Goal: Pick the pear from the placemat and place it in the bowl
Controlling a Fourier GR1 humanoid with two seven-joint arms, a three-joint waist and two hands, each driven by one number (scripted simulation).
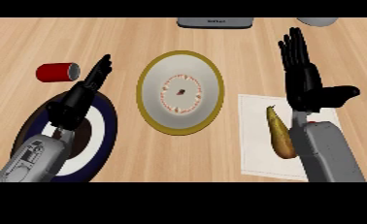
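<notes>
In the head view, the pear (280,136) is lying on the white placemat (254,136) at the lower right of the frame, its narrow end pointing up the frame and its fat end down, partly tucked against the right forearm. The right hand (305,80) is standing above it, upper right, fingers straight and thumb spread, holding nothing and not touching the fruit. The bowl (180,92), gold-rimmed, is sitting in the centre, just left of the placemat. The left hand (82,94) is showing at middle left over a dark blue and white plate (104,136), fingers relaxed and empty, with a red can (57,71) beside it at upper left.

The pear is looking rigid and light, smooth-skinned, so likely slippery; its taper is likely to let it roll or slide out. Taking hold across the wide lower belly, fingers on one side and thumb on the other, seems safest.
</notes>
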